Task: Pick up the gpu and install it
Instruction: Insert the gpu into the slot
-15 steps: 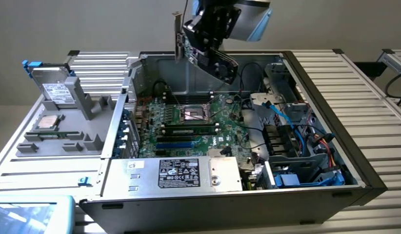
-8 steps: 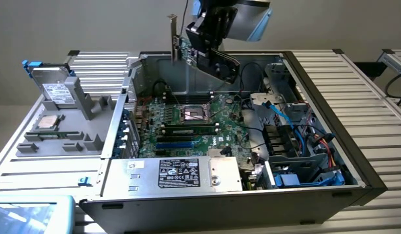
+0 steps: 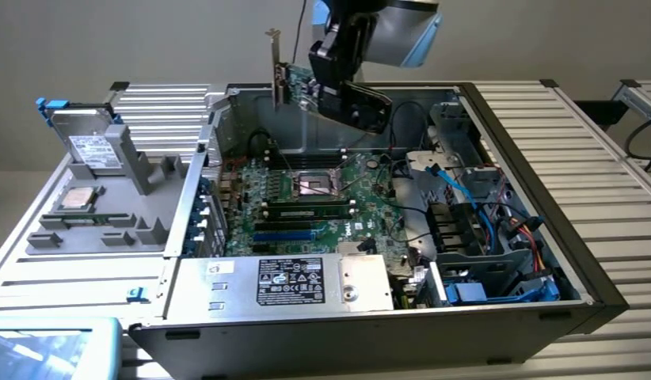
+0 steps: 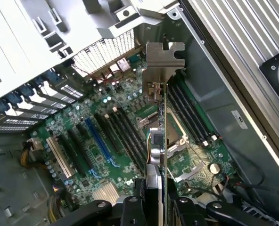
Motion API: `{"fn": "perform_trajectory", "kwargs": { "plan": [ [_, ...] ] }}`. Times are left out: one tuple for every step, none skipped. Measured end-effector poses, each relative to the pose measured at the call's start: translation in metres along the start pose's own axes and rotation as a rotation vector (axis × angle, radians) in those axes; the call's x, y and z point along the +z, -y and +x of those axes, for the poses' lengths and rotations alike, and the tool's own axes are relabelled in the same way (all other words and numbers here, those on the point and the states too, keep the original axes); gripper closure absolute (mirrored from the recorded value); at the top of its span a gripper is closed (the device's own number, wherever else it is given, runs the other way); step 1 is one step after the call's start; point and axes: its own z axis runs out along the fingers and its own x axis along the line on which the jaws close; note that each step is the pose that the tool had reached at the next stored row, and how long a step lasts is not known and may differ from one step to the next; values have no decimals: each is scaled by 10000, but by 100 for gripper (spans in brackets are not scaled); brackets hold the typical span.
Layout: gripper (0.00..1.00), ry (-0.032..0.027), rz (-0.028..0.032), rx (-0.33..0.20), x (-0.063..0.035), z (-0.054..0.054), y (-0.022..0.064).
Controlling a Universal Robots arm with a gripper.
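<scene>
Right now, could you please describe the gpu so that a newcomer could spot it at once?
Find the open computer case in the middle of the exterior view. Above its motherboard, the pincer holds the gpu in the air. It is the green card in the pincer, standing on edge with a silver bracket at one end.

The gpu (image 3: 296, 82), green face showing, hangs upright above the motherboard (image 3: 304, 198).
</scene>
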Motion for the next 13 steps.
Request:
{"fn": "perform_trajectory", "kwargs": {
  "plan": [
    [72,-11,6,-180,3,0,0],
    [72,-23,11,-364,6,0,0],
    [72,-32,24,-543,9,0,0],
    [72,-36,42,-722,14,0,1],
    [72,-47,50,-910,17,0,1],
    [72,-60,52,-1089,20,0,2],
    [72,-74,55,-1268,22,0,2],
    [72,-87,58,-1446,25,0,2],
    [72,-99,61,-1626,28,0,2],
    [72,-112,64,-1812,30,0,2],
    [72,-125,67,-1990,31,0,2],
    [72,-137,72,-2176,33,0,2],
    [72,-149,77,-2355,34,0,2]
  ]
}}
